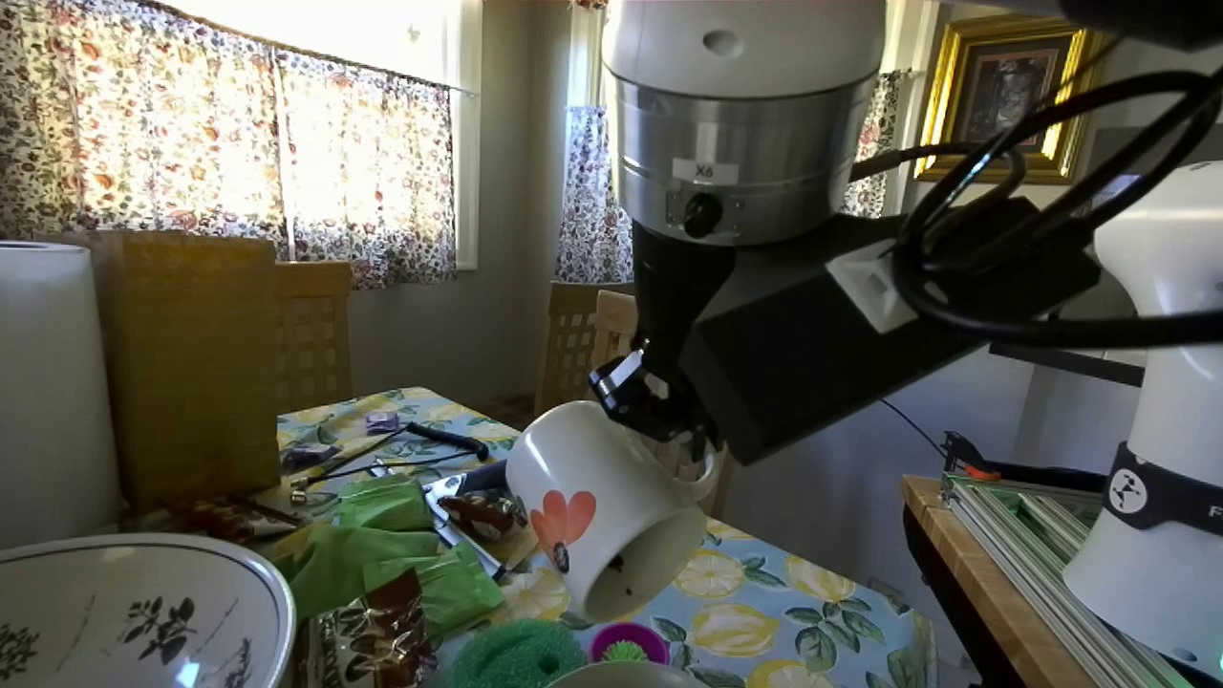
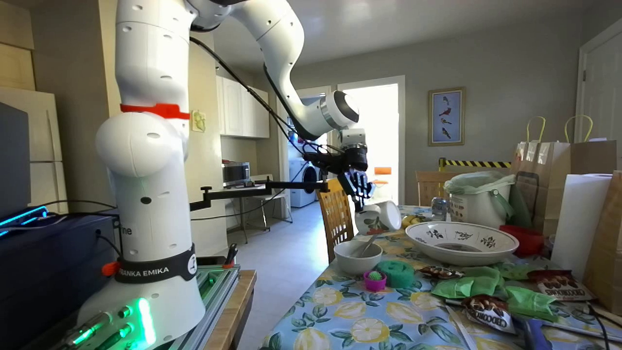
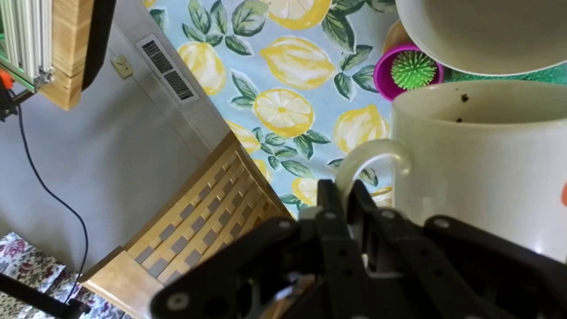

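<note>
Black, the claw (image 3: 344,189) pinches the handle (image 3: 374,148) of a white mug (image 3: 478,173), which hangs tilted above the worktop (image 2: 335,318), its mouth (image 1: 648,564) slanting down. Lower, near the mug, sit a bowl (image 2: 350,265) with a utensil (image 2: 368,245) in it and a purple cup (image 2: 374,283); farther out lie a wide dish (image 2: 440,249) and green wrappers (image 2: 469,287).

White flower-printed mug (image 1: 604,505), tilted mid-air
</note>
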### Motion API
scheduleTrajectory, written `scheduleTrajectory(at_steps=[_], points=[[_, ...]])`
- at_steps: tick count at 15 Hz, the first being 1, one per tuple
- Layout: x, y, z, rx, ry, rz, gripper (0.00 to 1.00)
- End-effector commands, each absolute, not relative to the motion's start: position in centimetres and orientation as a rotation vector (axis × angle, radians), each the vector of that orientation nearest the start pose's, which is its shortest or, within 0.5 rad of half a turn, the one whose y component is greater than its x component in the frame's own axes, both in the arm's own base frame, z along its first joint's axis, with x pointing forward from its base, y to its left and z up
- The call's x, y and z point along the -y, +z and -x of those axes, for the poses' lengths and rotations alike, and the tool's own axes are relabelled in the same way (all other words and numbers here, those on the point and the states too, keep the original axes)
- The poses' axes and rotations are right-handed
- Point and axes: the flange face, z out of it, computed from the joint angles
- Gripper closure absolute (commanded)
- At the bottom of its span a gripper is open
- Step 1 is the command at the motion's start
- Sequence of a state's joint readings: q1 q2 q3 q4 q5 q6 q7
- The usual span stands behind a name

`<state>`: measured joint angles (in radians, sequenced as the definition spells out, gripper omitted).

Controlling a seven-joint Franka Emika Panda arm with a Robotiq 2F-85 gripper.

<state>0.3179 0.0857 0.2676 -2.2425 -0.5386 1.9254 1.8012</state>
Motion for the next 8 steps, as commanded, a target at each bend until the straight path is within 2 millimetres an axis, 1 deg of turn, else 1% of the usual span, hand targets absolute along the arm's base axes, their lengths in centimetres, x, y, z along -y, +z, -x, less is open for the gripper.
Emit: scheduleTrajectory(at_steps=[1, 2, 3, 5, 8], points=[[-24.17, 31.15, -42.89, 1.152, 0.352, -2.330, 0.89], [-24.16, 31.12, -42.89, 1.151, 0.351, -2.329, 0.89], [-24.16, 31.12, -42.89, 1.151, 0.351, -2.329, 0.97], [-24.31, 30.57, -43.05, 1.152, 0.355, -2.351, 0.97], [-24.72, 30.42, -43.24, 1.125, 0.351, -2.337, 0.97]])
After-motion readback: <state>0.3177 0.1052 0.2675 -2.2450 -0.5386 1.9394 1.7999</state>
